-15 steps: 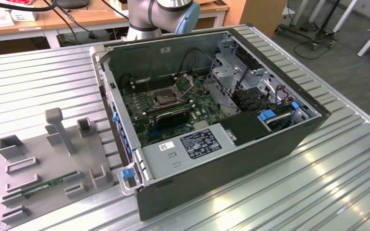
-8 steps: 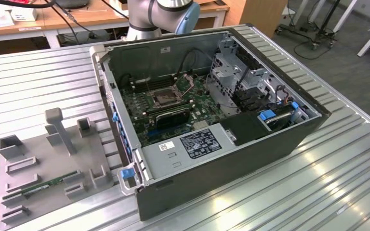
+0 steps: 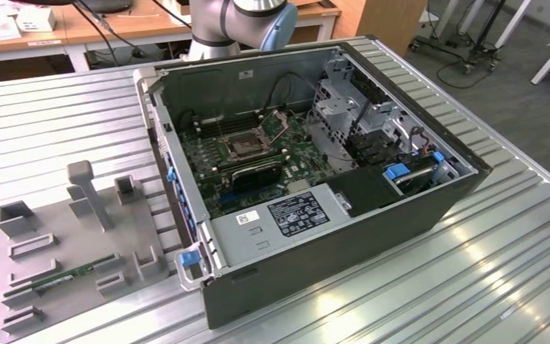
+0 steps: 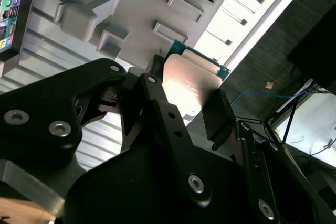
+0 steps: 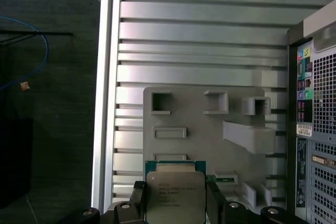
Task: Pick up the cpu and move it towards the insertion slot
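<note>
Ribbed metal surface (image 5: 199, 35) lies beneath the pincer (image 5: 175, 203), clamped on the cpu (image 5: 175, 190) by its thin edges; a jolt could tilt or drop it short of the insertion slot (image 3: 247, 147).

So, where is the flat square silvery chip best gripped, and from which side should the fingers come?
Take the flat square silvery cpu by two opposite thin edges, coming from above its metal top. It is thin with straight parallel sides, so a flat grip probably seats well there. The black gripper holds it this way in both wrist views, clamped across those edges.
</note>
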Controlling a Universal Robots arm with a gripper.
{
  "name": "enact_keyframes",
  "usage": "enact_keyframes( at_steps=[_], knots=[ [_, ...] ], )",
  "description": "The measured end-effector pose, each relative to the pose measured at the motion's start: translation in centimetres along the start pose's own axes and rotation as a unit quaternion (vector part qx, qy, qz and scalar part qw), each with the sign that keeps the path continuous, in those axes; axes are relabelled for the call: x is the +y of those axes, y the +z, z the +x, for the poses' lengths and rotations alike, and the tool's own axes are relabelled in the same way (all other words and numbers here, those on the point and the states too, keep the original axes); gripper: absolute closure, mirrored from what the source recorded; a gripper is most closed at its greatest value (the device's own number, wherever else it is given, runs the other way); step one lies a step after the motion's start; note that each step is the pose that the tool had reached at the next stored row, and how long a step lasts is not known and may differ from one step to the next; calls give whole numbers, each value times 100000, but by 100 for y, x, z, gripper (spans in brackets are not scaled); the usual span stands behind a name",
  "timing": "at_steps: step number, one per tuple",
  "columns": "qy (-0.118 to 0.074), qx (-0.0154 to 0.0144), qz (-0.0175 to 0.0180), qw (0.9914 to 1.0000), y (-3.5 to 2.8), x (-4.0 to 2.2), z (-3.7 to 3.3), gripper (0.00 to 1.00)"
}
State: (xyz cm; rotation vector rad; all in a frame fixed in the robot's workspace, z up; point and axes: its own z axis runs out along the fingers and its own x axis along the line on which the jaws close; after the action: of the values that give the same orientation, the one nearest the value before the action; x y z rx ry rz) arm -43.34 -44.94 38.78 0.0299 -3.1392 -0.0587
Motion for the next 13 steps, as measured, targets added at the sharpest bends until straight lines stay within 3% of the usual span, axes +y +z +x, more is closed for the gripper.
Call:
enact_keyframes(
  at_steps=[13],
  knots=[
    [0,0,1,100000,-87,3,0,46]
  ],
)
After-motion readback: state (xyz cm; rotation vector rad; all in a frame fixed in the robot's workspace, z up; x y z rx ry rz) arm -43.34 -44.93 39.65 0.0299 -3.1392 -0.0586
